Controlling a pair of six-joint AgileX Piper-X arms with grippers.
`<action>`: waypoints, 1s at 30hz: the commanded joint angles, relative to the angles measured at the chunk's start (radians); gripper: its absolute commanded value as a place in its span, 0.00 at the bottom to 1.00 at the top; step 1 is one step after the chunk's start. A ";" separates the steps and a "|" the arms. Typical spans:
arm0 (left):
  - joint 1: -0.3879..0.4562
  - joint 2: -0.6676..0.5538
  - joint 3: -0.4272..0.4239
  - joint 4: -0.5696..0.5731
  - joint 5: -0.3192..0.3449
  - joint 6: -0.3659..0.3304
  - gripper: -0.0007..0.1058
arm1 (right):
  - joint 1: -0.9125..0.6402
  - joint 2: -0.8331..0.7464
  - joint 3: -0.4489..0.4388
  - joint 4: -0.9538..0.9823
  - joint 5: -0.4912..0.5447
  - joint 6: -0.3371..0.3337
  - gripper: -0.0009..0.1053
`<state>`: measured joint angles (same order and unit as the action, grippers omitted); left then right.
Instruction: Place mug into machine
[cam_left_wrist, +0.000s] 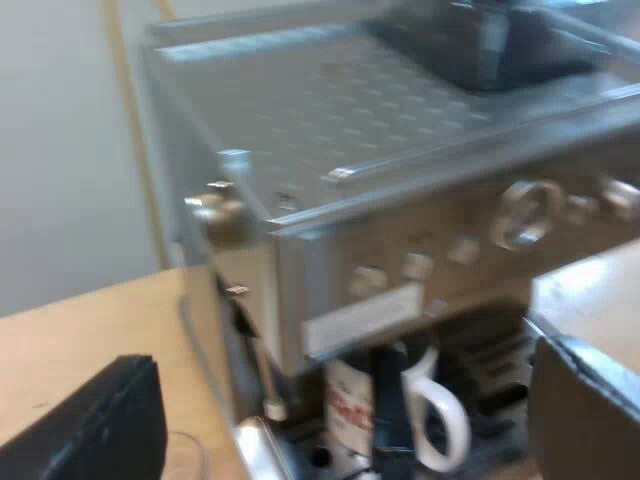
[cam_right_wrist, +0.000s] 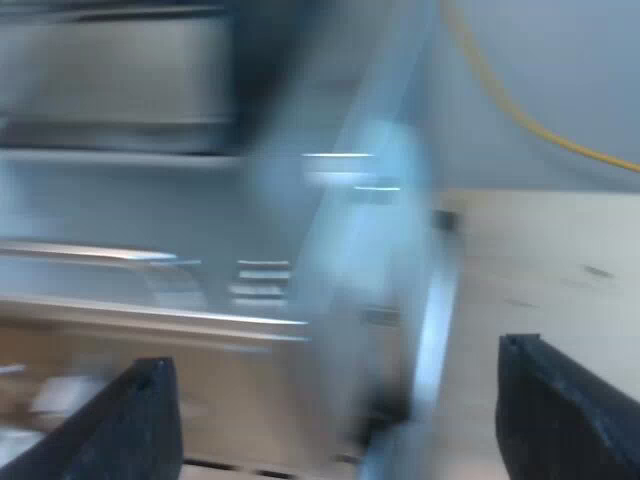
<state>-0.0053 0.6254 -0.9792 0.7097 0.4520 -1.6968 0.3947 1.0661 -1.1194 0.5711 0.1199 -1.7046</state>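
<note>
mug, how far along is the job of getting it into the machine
Done, it seems: the mug stands under the espresso machine, at its front. In hand: nothing; the left claw and the right claw are both open and empty. Left: probably only backing the arms away.

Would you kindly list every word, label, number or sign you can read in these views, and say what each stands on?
Red lettering on the white mug, which stands under the espresso machine front: too blurred to read.
Pale plate below the machine's buttons: any print on it is too blurred to read.
Nothing else in either view bears lettering that I can make out, so no text can be quoted.
</note>
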 joint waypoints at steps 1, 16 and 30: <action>0.034 -0.004 -0.011 -0.021 0.007 -0.012 0.80 | -0.088 -0.043 -0.012 0.055 -0.013 -0.009 0.63; 0.044 -0.128 -0.008 0.050 0.008 -0.004 0.80 | -0.465 -0.286 0.036 0.167 -0.159 -0.110 0.63; 0.044 -0.454 0.098 0.223 -0.015 0.004 0.80 | -0.460 -0.674 0.226 0.295 -0.186 -0.140 0.63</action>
<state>0.0358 0.1773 -0.8814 0.9269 0.4411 -1.6890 -0.0646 0.4115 -0.8944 0.8552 -0.0583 -1.8243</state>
